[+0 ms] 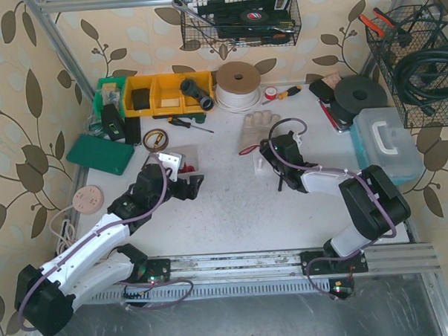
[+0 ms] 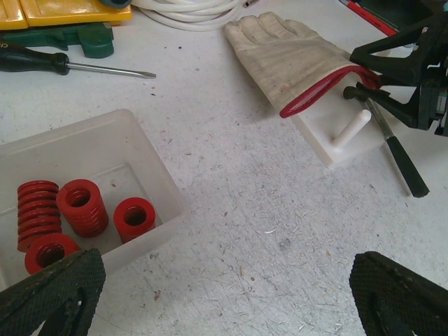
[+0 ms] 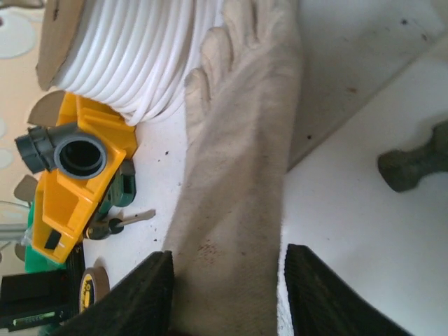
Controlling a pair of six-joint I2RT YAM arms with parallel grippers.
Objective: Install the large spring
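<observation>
The left arm [image 1: 83,254] and the right arm [image 1: 325,182] have white links with round black joints. A thin purple cable [image 1: 276,160] runs along each one. The fingers [image 2: 56,297] are black with a rough, dotted surface.

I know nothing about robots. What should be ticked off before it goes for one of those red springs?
1. Left claw open: ok, its fingers stand wide apart.
2. Left claw empty: ok, nothing between the fingers.
3. Red springs reachable: ok, four sit uncovered in the clear bin.
4. Peg on the white base free: ok, no spring on it.
5. Glove clear of the base: not ok, its red cuff lies against it.
6. Right claw grip: cannot tell; its fingers straddle the glove.
</observation>
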